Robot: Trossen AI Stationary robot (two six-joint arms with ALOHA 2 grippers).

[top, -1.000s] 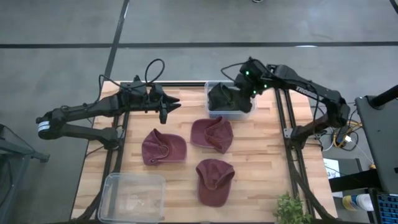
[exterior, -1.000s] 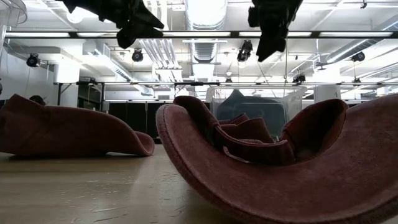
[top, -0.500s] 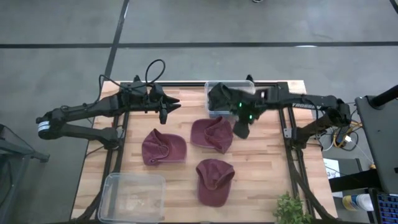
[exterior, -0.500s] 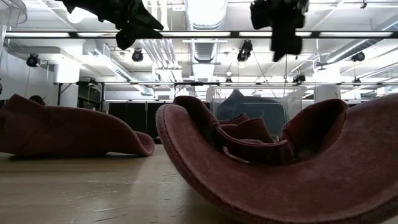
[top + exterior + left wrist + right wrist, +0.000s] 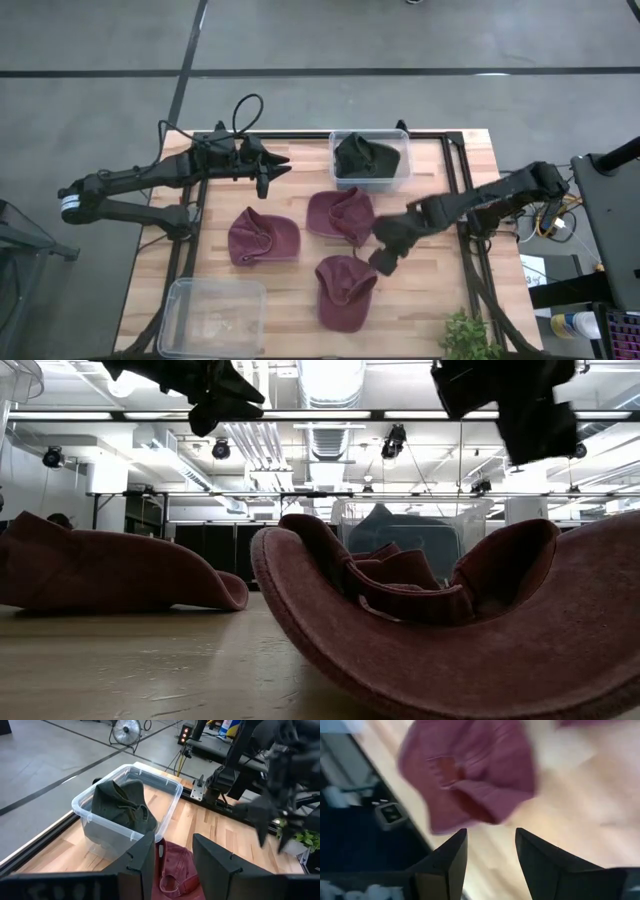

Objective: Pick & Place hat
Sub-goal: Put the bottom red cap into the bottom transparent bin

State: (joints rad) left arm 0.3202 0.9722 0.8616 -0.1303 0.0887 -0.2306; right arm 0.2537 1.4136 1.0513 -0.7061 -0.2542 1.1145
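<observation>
Progress stands at one dark hat in the clear bin, with three maroon hats left on the surface. Right gripper hangs open and empty beside the nearest; left gripper waits open, holding nothing

Three maroon hats lie crumpled, open side up, on the wooden table: one at centre, one at 9 o'clock of it, one at 6 o'clock. A dark green hat sits bunched inside the clear bin at 12 o'clock.
</observation>
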